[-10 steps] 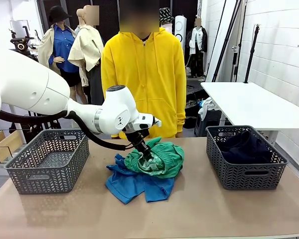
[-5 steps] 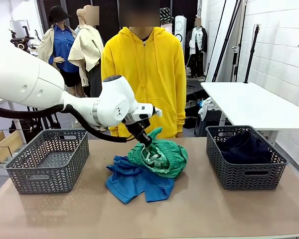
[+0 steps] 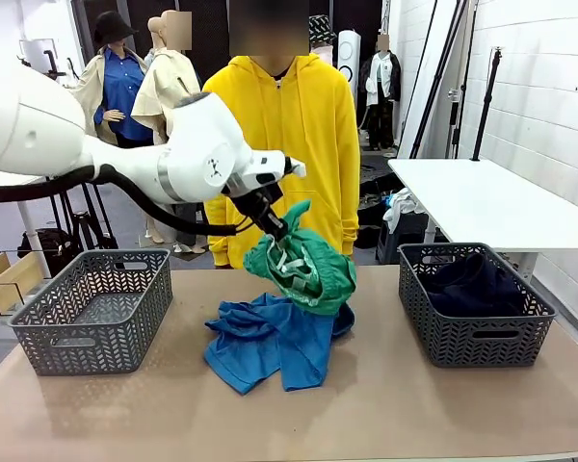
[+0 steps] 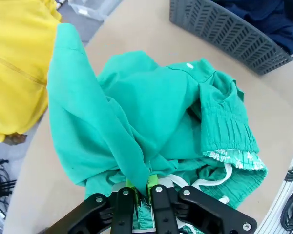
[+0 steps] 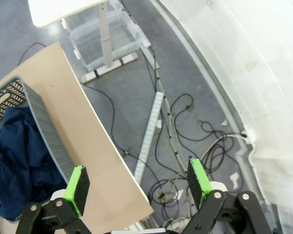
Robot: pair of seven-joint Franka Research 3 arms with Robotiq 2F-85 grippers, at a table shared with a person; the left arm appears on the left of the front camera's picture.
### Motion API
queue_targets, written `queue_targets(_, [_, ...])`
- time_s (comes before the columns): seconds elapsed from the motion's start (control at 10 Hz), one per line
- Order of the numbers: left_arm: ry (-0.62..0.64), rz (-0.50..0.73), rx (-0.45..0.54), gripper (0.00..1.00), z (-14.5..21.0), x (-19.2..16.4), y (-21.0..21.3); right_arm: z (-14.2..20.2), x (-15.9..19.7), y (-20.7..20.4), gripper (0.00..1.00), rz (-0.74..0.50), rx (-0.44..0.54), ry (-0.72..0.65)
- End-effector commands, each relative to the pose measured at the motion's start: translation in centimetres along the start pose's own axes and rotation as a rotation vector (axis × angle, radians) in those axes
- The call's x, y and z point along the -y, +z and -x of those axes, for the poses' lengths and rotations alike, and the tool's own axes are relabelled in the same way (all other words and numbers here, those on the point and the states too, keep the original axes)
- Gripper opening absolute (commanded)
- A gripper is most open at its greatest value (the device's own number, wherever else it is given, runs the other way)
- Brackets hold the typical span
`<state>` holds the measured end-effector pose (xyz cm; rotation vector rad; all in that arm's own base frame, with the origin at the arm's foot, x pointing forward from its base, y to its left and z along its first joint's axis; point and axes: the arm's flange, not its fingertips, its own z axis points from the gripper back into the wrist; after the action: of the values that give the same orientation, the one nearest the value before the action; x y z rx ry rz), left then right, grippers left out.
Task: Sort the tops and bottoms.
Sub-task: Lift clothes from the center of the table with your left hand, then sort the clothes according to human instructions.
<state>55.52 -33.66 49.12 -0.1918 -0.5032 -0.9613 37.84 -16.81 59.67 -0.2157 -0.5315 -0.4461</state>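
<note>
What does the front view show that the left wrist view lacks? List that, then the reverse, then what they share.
Front view: the blue shirt lying on the table and the grey basket at the left.
Left wrist view: the left gripper up close, its green pads pinched shut on a fold of fabric, beside the white drawstring.
Both: the green shorts, the right basket holding the navy garment, and the person's yellow hoodie.
</note>
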Motion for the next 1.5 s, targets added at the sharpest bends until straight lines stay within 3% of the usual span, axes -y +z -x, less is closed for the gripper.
queue_targets(0.0, [-0.036,-0.004,0.053,0.0,-0.7,-0.2,4.2,-0.1,-0.1,-0.1,1.0,0.001,-0.001,0.003])
queue_targets(0.3, [-0.09,-0.078,0.139,0.0,-3.2,0.7,13.0,-0.1,-0.1,-0.1,1.0,0.001,-0.001,0.003])
queue_targets(0.5, [-0.064,-0.117,0.129,0.0,-3.8,0.4,17.7,-0.1,-0.1,-0.1,1.0,0.001,-0.001,0.003])
queue_targets(0.9, [0.041,-0.185,0.034,0.0,-0.1,-0.1,26.6,-0.1,-0.1,-0.1,1.0,0.001,-0.001,0.003])
queue_targets(1.3, [0.077,-0.136,0.078,0.0,4.7,-0.3,27.6,-0.1,-0.1,-0.1,1.0,0.001,-0.001,0.003])
queue_targets(1.4, [0.065,-0.18,0.034,0.0,2.4,-1.0,28.8,-0.1,-0.1,-0.1,1.0,0.001,-0.001,0.003])
